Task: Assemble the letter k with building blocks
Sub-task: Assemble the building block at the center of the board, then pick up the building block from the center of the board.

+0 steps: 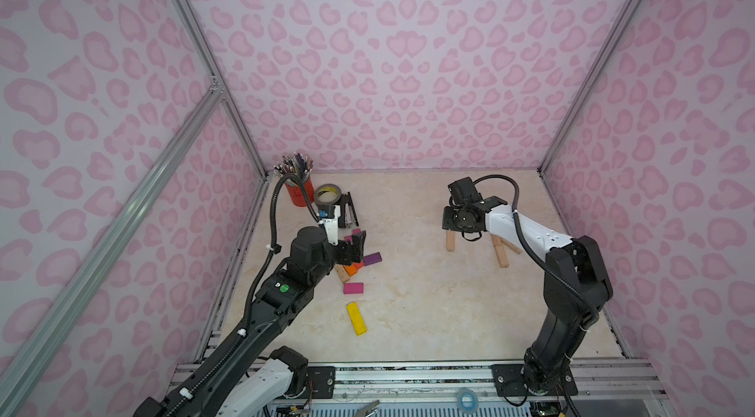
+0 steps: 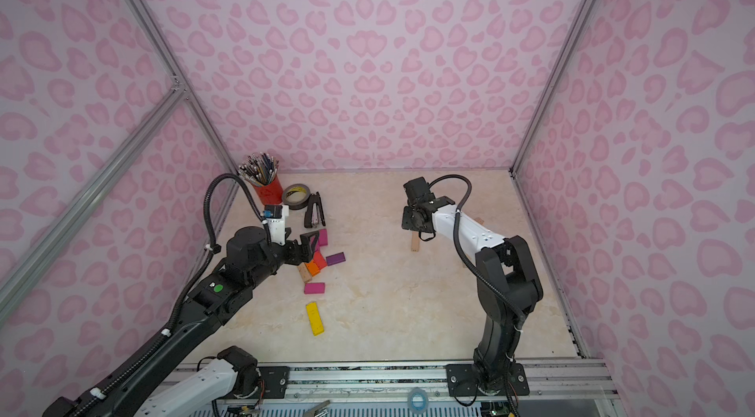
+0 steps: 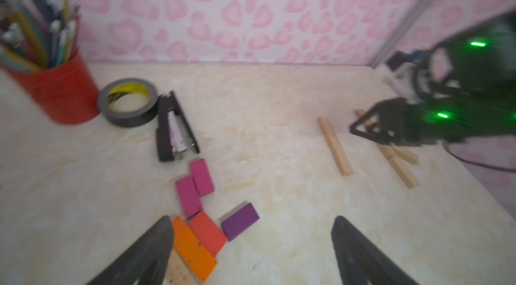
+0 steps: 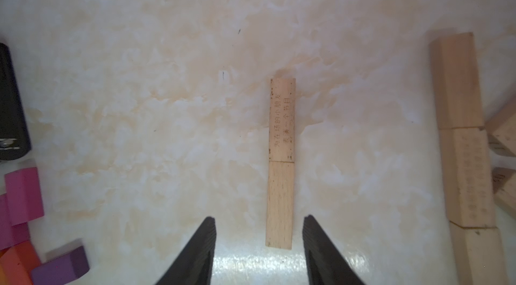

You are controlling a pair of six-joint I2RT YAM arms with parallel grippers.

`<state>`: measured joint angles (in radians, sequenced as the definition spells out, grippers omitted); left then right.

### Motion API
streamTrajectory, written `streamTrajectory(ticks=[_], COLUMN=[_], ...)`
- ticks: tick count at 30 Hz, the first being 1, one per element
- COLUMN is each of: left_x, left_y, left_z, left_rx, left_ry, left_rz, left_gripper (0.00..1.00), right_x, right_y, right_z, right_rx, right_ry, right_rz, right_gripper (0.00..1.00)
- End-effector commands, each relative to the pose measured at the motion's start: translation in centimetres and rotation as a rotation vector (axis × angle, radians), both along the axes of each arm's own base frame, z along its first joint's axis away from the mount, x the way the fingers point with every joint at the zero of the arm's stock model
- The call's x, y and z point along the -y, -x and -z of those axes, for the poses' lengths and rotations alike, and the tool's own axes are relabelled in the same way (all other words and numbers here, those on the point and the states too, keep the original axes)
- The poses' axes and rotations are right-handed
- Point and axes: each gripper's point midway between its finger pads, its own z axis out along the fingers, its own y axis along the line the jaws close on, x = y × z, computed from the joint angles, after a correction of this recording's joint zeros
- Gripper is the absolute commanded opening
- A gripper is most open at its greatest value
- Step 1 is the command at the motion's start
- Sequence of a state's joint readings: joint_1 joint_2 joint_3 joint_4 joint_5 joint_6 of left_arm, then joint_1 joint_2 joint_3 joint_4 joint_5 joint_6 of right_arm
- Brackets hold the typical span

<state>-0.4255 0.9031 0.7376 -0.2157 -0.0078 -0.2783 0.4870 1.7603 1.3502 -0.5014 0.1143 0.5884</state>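
Placement step: the right gripper [image 4: 258,217], jaws part-open and empty, is already above and clear of the near end of a two-block wooden line [image 4: 280,163] lying flat beside a longer wooden row [image 4: 460,130], while the wide-open left gripper [image 3: 252,218] hovers over the coloured blocks [image 3: 195,194]; next, probably, a further lift away.

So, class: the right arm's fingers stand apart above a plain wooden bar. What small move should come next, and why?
Probably lift the right gripper further up. Its fingers stand apart well above the wooden bar, already clear of it, and the bar lies flat, end to end with a second bar. A further rise should keep clear of it without knocking the line.
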Motion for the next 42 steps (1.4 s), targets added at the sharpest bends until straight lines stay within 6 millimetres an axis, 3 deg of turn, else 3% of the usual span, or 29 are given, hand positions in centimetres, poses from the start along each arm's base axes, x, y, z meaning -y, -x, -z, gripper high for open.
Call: streamTrajectory(ticks=[1,3,6,10,15,22,31,42], left_x=[-4.7,-5.8,-6.6,-6.5,-4.3,-2.2,-2.2,-2.3], left_y=[0.5,1.1,2.3,3.4,3.5,3.4,3.2,2.8], left_z=[5.0,7.5,10.2,12.5,14.2,16.0,18.3,20.0], left_rx=[-0.235,-0.307,-0.374,-0.458,-0.535,-0.601,-0.63,-0.656], left_ry=[0.178,0.228,0.21,0.168,0.154,-0.01,-0.131,-0.178], left_rz=[-0.292,-0.353,-0.397,-0.384,-0.271,-0.226,-0.216,-0.22], left_gripper=[0.77,0.67,0.6,0.58,0.56,0.57,0.67,0.62], right_x=[-1.1,-2.1,-3.4,-5.0,-6.6,-7.1,-6.7,-6.3], right_y=[1.9,3.5,6.0,8.9,11.2,12.0,11.9,12.1], right_z=[-1.9,-3.6,-5.4,-6.0,-5.5,-4.9,-4.8,-4.5], right_rx=[0.014,0.047,0.085,0.085,0.047,0.027,0.037,0.035], right_ry=[-0.063,-0.087,-0.101,-0.135,-0.171,-0.161,-0.139,-0.125], right_rz=[-0.021,-0.048,-0.095,-0.144,-0.183,-0.205,-0.205,-0.196], right_gripper=[0.63,0.74,0.92,0.98,0.98,0.98,0.98,0.98])
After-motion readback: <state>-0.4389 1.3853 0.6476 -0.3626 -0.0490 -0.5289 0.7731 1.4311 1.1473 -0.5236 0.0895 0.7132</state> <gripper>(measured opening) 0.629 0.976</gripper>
